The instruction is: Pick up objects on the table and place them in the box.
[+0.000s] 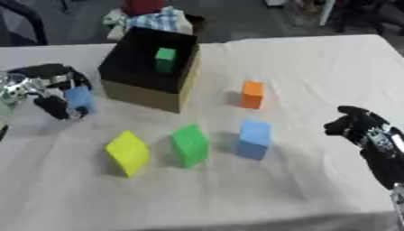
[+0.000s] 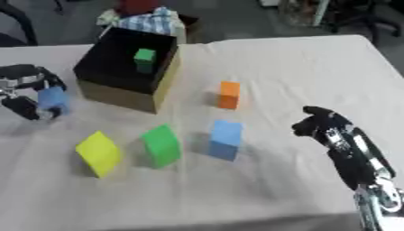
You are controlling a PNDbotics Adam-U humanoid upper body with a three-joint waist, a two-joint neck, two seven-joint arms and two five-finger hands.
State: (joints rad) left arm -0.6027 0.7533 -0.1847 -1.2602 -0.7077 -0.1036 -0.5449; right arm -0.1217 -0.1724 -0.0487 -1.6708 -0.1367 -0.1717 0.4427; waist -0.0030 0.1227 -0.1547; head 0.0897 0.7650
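A black-lined open box (image 1: 132, 85) stands at the back left of the white table, and a small green block (image 1: 165, 59) lies inside it. My left hand (image 1: 53, 88) is left of the box, curled round a blue block (image 1: 79, 99) and held above the cloth. On the table lie an orange block (image 1: 252, 94), a light blue block (image 1: 254, 139), a green block (image 1: 190, 145) and a yellow block (image 1: 128, 152). My right hand (image 2: 325, 125) hovers at the right, fingers curled, holding nothing.
The white cloth (image 1: 315, 67) covers the table, with its far edge just behind the box. Beyond that edge lies a heap of checked fabric and a red thing (image 1: 150, 18). Bare cloth stretches across the right half and the front.
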